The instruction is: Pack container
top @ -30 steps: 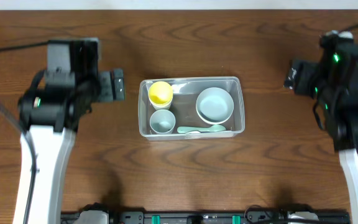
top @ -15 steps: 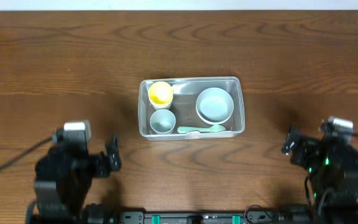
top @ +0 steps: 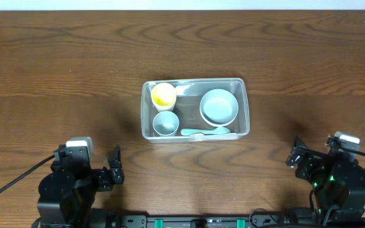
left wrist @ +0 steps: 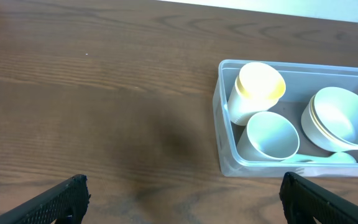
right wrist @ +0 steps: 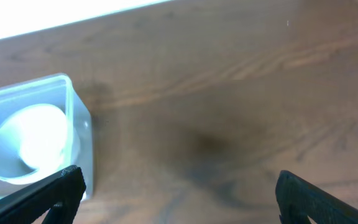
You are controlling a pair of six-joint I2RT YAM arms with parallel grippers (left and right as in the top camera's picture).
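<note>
The clear rectangular container (top: 244, 107) sits at the table's middle. It holds a yellow cup (top: 163, 95), a pale blue cup (top: 165, 123), a pale blue bowl (top: 218, 106) and a pale blue spoon (top: 204, 132). It also shows in the left wrist view (left wrist: 224, 155) and the right wrist view (right wrist: 76, 130). My left gripper (left wrist: 182, 199) is open and empty at the near left edge, far from the container. My right gripper (right wrist: 179, 196) is open and empty at the near right edge.
The brown wooden table (top: 75, 76) carries nothing else. A black rail (top: 195, 221) runs along the front edge between the two arm bases.
Both arms have pulled back from beside the container to the table's near edge, left arm at front left, right arm at front right. The container's contents have not moved.
</note>
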